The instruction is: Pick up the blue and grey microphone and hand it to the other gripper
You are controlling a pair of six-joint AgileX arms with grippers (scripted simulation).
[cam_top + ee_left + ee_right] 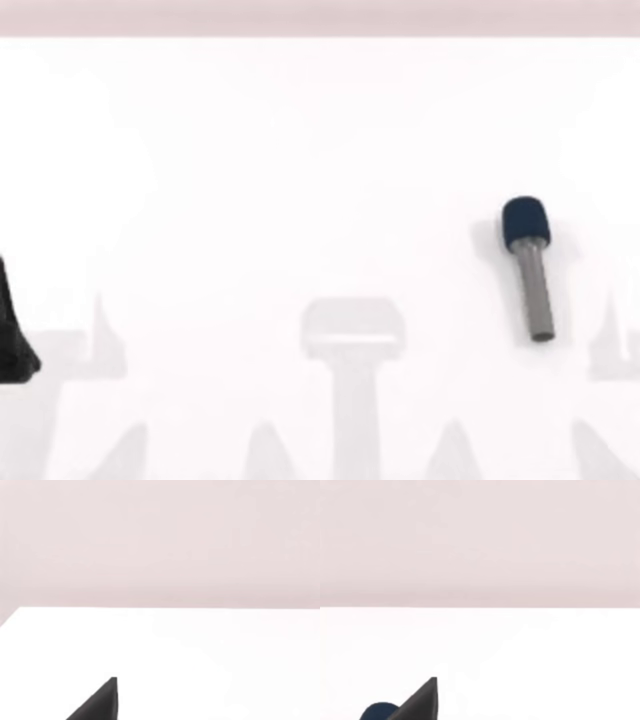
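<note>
- Top view: the blue and grey microphone (529, 268) lies flat on the white counter (300, 150), on the right side, about mid-depth. Its navy head points to the far edge and its grey handle runs toward the near edge, tilted slightly right.
- Top view: nothing touches the microphone. Only a dark part of the left arm (14, 335) shows at the left edge, well apart from it. The right arm is not visible here.
- Left wrist view: one black pointed fingertip of the left gripper (100, 702) shows over bare counter. The second finger is out of frame, so I cannot tell its opening. No microphone in this view.
- Right wrist view: one black fingertip of the right gripper (420, 702) shows, with the microphone's navy head just beside and partly behind it. Opening again cannot be told.
- Handling judgement: it looks small, light and rigid. The round handle may roll if nudged sideways, and its smooth surface could slip.
- Grasp judgement: the right gripper is nearer. Pinch across the handle close to the head, leaving the lower handle free for the left gripper to take.
</note>
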